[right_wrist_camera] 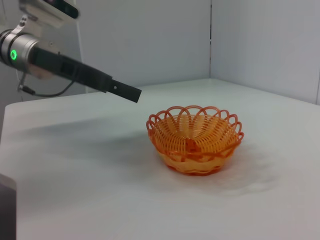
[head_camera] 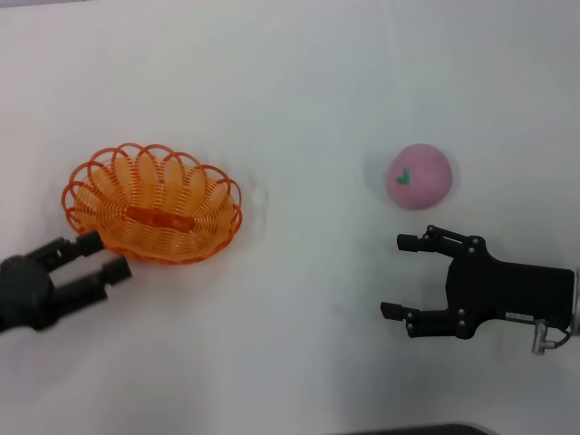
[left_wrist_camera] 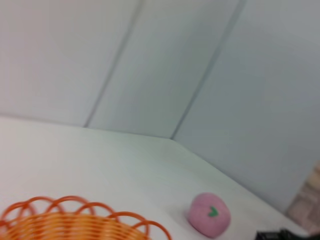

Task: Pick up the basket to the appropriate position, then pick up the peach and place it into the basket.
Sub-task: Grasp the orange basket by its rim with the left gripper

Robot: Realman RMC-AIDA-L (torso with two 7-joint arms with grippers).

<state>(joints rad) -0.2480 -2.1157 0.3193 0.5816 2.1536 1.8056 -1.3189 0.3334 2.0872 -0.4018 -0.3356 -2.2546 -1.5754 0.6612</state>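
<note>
The orange woven basket [head_camera: 154,216] stands empty on the white table at the left. It also shows in the left wrist view [left_wrist_camera: 70,225] and in the right wrist view [right_wrist_camera: 195,142]. The pink peach [head_camera: 419,177] with a green leaf mark lies on the table at the right, apart from the basket, and also shows in the left wrist view [left_wrist_camera: 209,215]. My left gripper [head_camera: 102,256] is open and empty, with its fingertips just in front of the basket's near left rim. My right gripper [head_camera: 396,276] is open and empty, a little nearer to me than the peach.
The white table [head_camera: 290,91] stretches between the basket and the peach. Pale wall panels [left_wrist_camera: 165,65] stand behind the table's far edge. My left arm [right_wrist_camera: 65,65] reaches over the table beside the basket in the right wrist view.
</note>
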